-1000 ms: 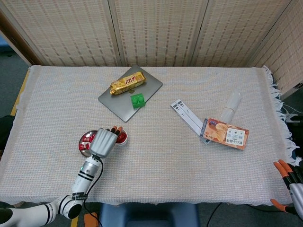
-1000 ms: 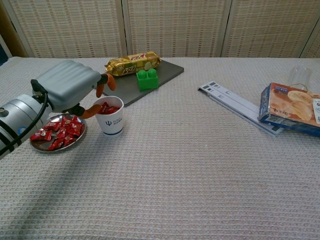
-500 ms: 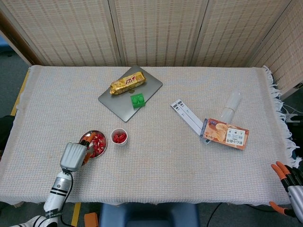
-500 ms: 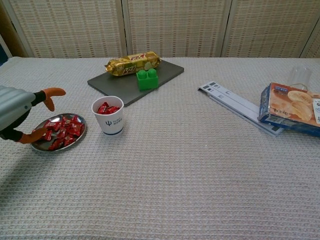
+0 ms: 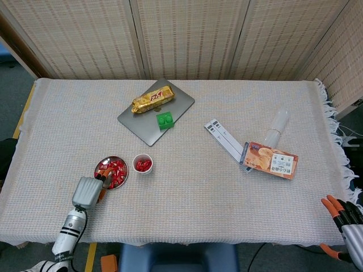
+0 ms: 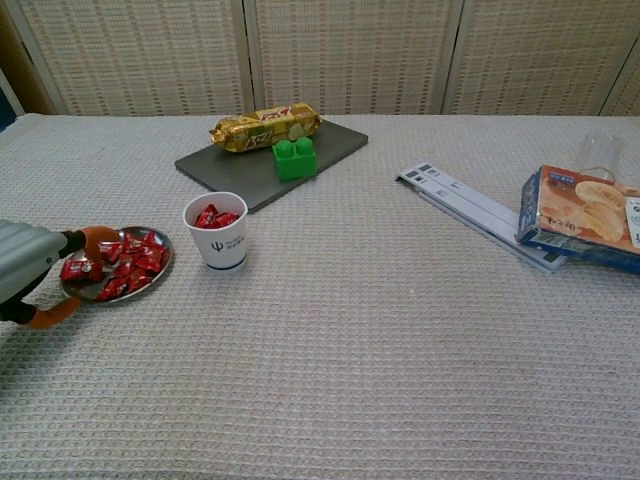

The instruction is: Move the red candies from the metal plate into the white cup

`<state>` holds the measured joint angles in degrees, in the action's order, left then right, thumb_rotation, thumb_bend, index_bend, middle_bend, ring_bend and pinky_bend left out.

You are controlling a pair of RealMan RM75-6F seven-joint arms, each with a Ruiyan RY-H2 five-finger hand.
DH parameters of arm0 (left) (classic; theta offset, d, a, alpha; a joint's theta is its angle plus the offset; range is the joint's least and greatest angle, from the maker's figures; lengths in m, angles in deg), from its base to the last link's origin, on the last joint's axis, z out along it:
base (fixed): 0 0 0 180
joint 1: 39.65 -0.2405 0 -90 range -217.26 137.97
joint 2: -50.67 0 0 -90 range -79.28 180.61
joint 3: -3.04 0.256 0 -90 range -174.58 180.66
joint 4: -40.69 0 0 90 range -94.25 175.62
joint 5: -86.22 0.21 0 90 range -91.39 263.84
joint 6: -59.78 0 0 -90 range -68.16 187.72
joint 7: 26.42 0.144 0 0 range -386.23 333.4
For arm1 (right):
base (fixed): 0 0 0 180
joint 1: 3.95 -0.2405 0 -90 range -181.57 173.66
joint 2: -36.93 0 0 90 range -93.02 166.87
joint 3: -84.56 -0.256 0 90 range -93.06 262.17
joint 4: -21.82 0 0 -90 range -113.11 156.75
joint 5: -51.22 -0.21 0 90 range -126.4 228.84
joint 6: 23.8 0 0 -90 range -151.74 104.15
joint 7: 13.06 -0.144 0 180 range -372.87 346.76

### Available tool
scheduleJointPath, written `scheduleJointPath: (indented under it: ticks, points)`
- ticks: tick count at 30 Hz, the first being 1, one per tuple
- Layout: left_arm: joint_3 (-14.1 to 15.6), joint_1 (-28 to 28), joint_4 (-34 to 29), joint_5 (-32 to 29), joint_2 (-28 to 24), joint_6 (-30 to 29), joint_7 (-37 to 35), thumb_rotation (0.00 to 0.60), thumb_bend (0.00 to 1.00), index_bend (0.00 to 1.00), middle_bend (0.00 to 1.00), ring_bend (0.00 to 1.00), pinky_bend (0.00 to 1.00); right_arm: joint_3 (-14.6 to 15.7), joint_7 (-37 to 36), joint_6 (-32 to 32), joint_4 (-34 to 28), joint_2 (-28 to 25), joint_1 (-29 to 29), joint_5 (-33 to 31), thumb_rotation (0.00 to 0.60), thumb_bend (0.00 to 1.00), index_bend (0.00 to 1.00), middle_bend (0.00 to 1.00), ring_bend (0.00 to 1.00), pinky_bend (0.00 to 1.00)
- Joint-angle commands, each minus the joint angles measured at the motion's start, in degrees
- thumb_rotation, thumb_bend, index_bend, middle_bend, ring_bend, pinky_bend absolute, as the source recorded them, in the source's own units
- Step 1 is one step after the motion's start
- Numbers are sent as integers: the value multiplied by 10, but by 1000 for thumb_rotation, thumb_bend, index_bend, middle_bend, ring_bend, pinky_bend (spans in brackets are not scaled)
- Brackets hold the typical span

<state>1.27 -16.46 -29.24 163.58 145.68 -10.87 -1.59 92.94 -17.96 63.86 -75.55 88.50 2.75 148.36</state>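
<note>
My left hand [image 6: 35, 268] reaches for a red candy [image 6: 74, 268] at metal plate [image 6: 150, 282]; next: carry to white cup [image 6: 222, 241].

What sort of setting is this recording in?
Probably an indoor lab or test room: a cloth-covered table ringed by woven folding screens, with assorted props like a green toy brick and cracker box.

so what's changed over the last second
The left hand left the white cup, swung back to the near edge of the metal plate and lowered its fingers onto the red candies; whether it grips one is unclear. Cup, plate and the right hand stayed put.
</note>
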Motion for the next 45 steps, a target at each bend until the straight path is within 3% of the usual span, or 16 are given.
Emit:
scheduleJointPath:
  ticks: [1, 9, 17, 24, 37, 45]
  points:
    - [-10, 8, 18, 1, 14, 7, -10, 600, 408, 136, 255, 732, 1000, 0, 1, -1, 0, 0, 0, -1, 600, 43, 0, 0, 0, 34]
    - [-15, 18, 7, 27, 13, -5, -16, 600, 409, 154, 271, 732, 1000, -2, 6, -6, -3, 1, -2, -8, 600, 43, 0, 0, 0, 38]
    - [-22, 32, 29, 13, 34, 28, -7, 600, 410, 160, 270, 732, 1000, -4, 8, -7, -4, 2, -2, -14, 600, 43, 0, 0, 0, 39]
    - [-29, 42, 59, 8, 49, 39, 1, 600, 410, 233, 302, 732, 1000, -5, 10, -8, -5, 2, -2, -16, 600, 44, 0, 0, 0, 40]
    - [-30, 42, 68, 5, 50, 37, 18, 600, 407, 410, 476, 736, 1000, -6, 14, -12, -7, 3, -4, -20, 600, 43, 0, 0, 0, 51]
    - [-33, 43, 69, -6, 47, 47, 25, 600, 407, 444, 500, 738, 1000, -6, 16, -13, -8, 4, -4, -21, 600, 43, 0, 0, 0, 57]
